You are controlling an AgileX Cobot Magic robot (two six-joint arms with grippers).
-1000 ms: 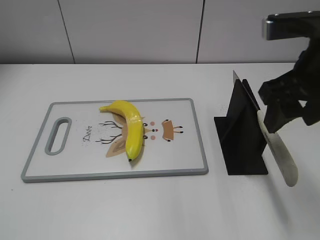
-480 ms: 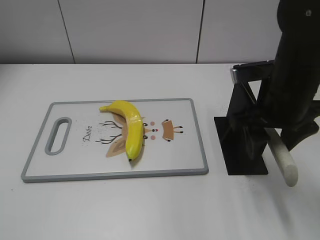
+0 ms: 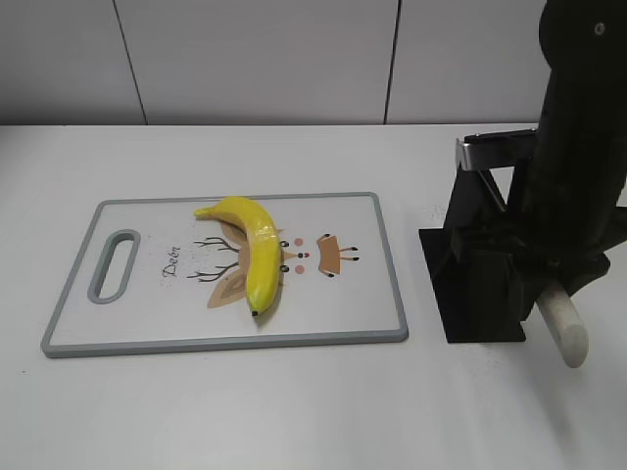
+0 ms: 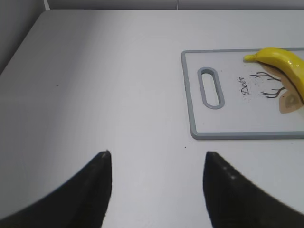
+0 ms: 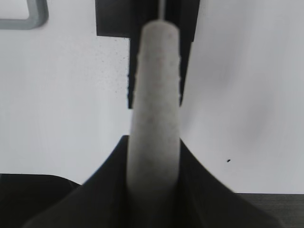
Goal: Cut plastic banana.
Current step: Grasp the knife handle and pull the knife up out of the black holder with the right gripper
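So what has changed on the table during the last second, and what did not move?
The right arm came in from the right edge and down over the black knife stand. Its gripper now closes on the pale knife handle, which still sits in the stand. The plastic banana and the cutting board stayed in place. The left gripper is open over bare table.

1. The plastic banana [image 3: 251, 254] is laid on the cutting board [image 3: 147, 333], right of its handle slot [image 3: 115, 265]
2. The knife stand [image 3: 472, 284] is set on the table [image 3: 294, 411] just right of the board
3. The knife handle [image 3: 561, 323] is held at the stand by the right gripper [image 5: 154, 166]
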